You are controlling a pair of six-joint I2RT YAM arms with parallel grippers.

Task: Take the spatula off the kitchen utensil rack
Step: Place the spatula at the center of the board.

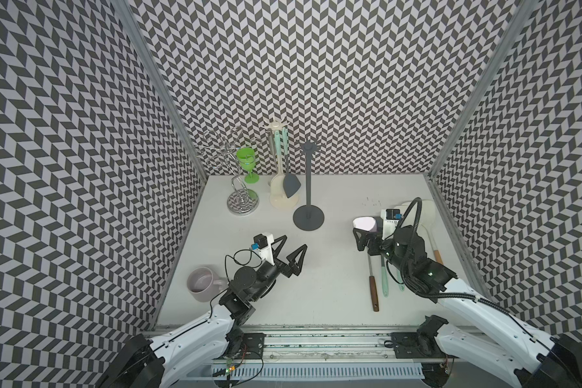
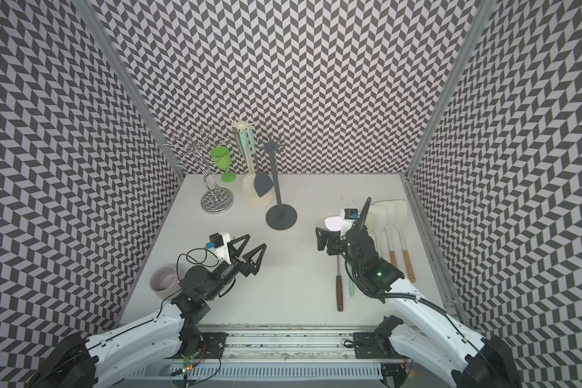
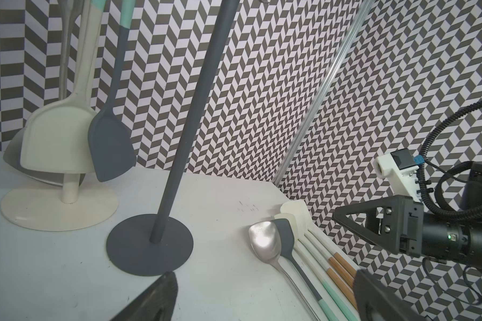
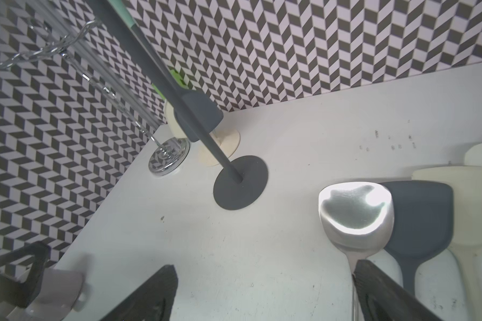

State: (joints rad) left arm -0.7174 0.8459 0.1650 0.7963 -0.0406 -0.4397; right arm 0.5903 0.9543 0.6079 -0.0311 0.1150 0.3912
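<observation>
Here, a mug (image 1: 202, 284) sits far left, beside the left arm (image 1: 249, 285), whose jaws stand wide open and empty. Further back, a cream rack (image 1: 275, 125) carries a cream spatula (image 1: 277, 188) and a grey spatula (image 1: 291, 184); a grey rack (image 1: 308, 216) stands just beside it. On the right, the right arm (image 1: 407, 252) holds its jaws wide apart, gripping nothing, over a steel spatula (image 1: 363, 223) lying flat on the tabletop (image 1: 316, 285) beside other spatulas (image 2: 399, 208).

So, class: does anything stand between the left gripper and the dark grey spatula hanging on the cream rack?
Nothing squarely. The grey stand sits close beside the straight line from the left gripper to the grey spatula on the cream rack; the left wrist view shows the spatula unblocked.
</observation>
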